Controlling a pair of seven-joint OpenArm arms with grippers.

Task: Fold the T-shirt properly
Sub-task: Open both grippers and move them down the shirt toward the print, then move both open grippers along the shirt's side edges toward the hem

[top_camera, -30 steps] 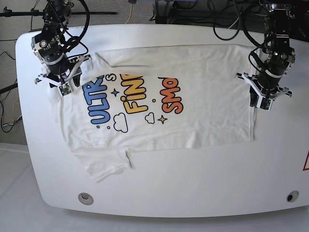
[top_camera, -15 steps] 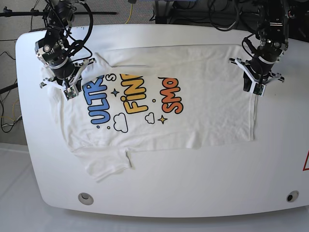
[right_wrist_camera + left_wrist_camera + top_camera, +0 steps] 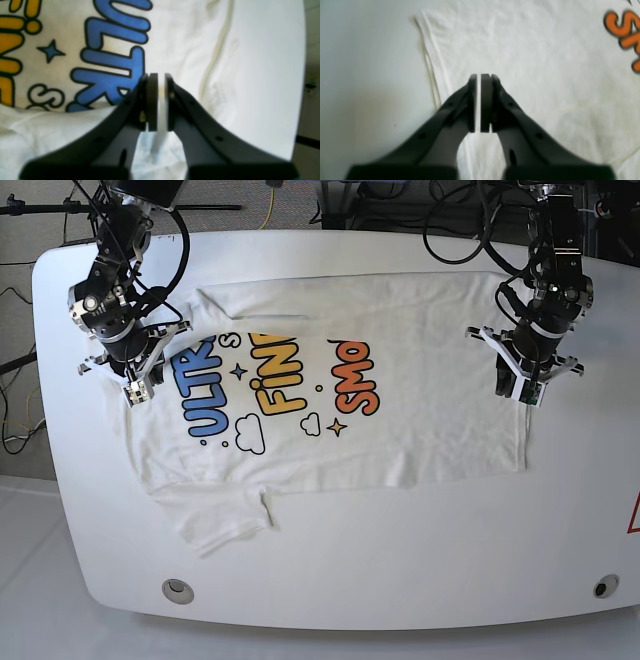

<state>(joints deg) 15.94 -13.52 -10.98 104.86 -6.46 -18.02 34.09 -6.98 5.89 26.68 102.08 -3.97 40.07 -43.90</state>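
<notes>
The white T-shirt [image 3: 420, 420] lies spread print-up on the white table [image 3: 400, 580], collar end toward the base view's left. Its upper sleeve [image 3: 250, 300] is folded in over the chest, and the lower sleeve [image 3: 220, 525] sticks out toward the front edge. My left gripper [image 3: 522, 388] [image 3: 479, 75] hangs over the T-shirt [image 3: 532, 62] just inside the hem. Its jaws are shut to a thin slit, and the cloth under them lies flat. My right gripper [image 3: 135, 385] [image 3: 160, 74] is over the shoulder beside the blue "ULTRA" print [image 3: 112, 62], also shut to a narrow slit.
Orange "SMOL" lettering [image 3: 622, 32] lies beyond the left gripper. The table's edge [image 3: 301, 75] runs close past the shoulder seam. Two round inserts [image 3: 178, 589] [image 3: 605, 586] sit near the table's front corners. Cables and stands crowd the back edge.
Both arms shifted a little: the one on the base view's right moved inward over the hem, the other drifted slightly down by the shoulder. The T-shirt kept its shape and place.
</notes>
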